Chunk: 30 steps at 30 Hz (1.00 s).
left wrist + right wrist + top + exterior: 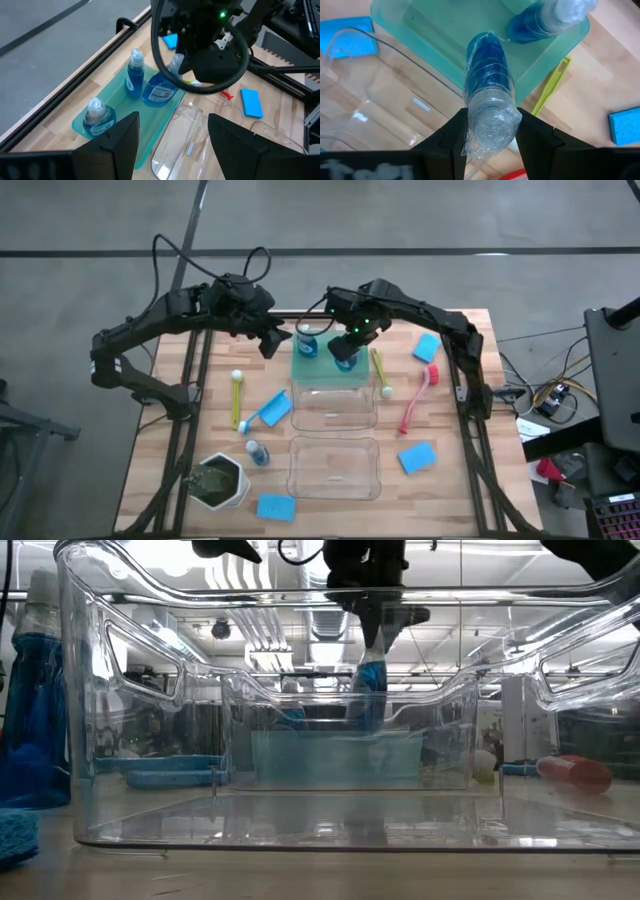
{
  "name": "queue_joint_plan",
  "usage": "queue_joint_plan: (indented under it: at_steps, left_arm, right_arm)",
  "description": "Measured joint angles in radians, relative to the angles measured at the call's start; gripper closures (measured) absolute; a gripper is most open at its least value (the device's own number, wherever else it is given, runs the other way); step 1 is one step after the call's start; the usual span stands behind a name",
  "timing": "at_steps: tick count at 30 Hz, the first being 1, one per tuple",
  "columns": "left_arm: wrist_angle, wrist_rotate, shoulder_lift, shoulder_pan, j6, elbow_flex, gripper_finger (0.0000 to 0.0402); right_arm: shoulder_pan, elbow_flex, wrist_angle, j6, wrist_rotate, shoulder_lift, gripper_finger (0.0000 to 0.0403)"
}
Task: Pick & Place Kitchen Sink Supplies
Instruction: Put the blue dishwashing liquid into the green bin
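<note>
- High view: the right gripper [345, 352] hangs over the green tray [305, 372] at the far middle of the bench [450, 480], its jaws clenched on a bottle [343, 350] of blue liquid.
- Right wrist view: the held bottle [487, 75] is clear plastic, blue inside, wrapped at its capped end in crinkled film; the jaws pinch that wrapped neck, and the body hangs over the tray's near edge.
- Left wrist view: two more bottles stand upright in the tray, one at the end nearest that camera [97, 117] and one farther along [134, 75].
- The left gripper [270, 340] hovers just beside the tray, jaws released and empty.
- Handling, as a judgement: the bottle looks light but liquid-filled, so it may swing; the film looks slippery, so a hold low on the neck seems safest.
- A fourth bottle [257, 452] stands on the bench near the white pot [222, 480].
</note>
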Motion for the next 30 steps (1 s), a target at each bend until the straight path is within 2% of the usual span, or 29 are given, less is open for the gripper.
queue_joint_plan:
  at_steps: [16, 30]
  left_arm:
    - [0.000, 0.000, 0.001, 0.000, 0.016, 0.000, 0.0174]
    - [0.009, -0.001, 0.002, 0.000, 0.023, 0.000, 0.0174]
  right_arm:
    - [-0.015, -0.042, 0.002, -0.245, -0.006, 0.057, 0.0266]
    - [-0.017, -0.151, 0.001, -0.243, 0.034, 0.056, 0.0266]
